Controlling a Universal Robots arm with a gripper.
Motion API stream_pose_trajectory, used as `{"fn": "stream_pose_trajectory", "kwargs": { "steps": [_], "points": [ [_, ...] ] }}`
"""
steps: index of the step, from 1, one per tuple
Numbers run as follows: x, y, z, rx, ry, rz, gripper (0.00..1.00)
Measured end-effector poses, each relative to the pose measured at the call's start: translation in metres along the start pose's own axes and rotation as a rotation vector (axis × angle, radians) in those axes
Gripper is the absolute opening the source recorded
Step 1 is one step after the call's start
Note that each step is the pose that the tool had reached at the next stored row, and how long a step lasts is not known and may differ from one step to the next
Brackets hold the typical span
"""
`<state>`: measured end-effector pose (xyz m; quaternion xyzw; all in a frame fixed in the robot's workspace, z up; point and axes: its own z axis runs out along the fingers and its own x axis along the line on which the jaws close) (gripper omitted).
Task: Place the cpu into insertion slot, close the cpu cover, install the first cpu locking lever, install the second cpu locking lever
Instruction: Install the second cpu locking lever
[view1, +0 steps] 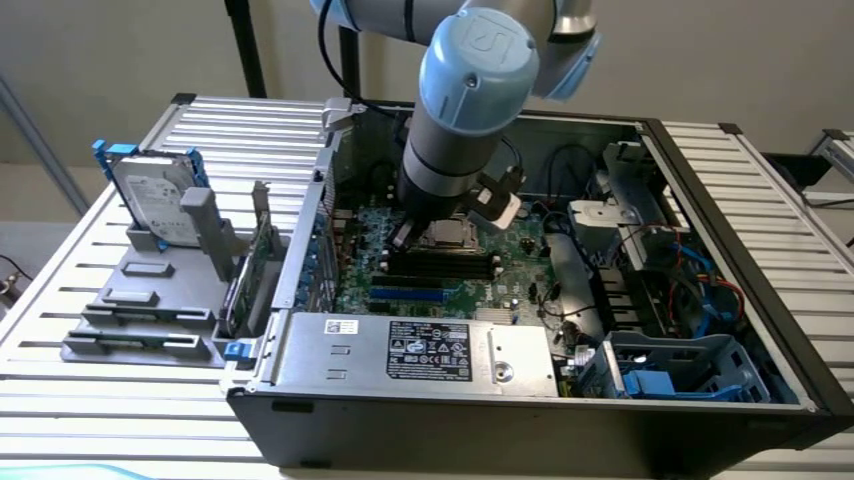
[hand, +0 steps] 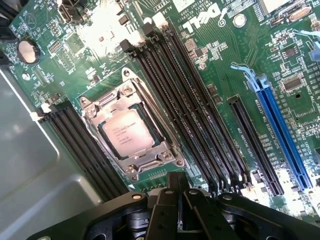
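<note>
On the exterior view's left, a grey rack (view1: 154, 300) stands on the slatted metal bench (view1: 80, 400), holding an upright hard drive (view1: 147, 195) in a blue frame. Right of it lies the open computer case (view1: 694, 300), with the silver power supply box (view1: 414, 350) along its near edge and the green circuit board (view1: 494, 265) behind that. The robot arm (view1: 461, 110) comes straight down over the board, just beside the socket in this view. In the wrist view, the insertion slot (hand: 100, 102) sits between two banks of long black memory slots (hand: 195, 105), and the cpu (hand: 129, 135) lies flat inside it, silver top up. The cpu cover (hand: 150, 160) is down around the chip, its frame lying along the chip's edges. The gripper (hand: 182, 212) hovers just beside the socket's corner with its black fingers drawn together, holding nothing. Further across the board runs a blue expansion slot (hand: 280, 135).
</note>
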<state>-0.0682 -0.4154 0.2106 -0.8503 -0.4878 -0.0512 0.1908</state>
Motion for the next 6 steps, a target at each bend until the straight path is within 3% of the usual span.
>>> {"fn": "stream_pose_trajectory", "kwargs": {
  "steps": [6],
  "points": [
    [0.0,0.0,-0.0001,0.0,-0.0002,0.0,0.11]
  ]
}}
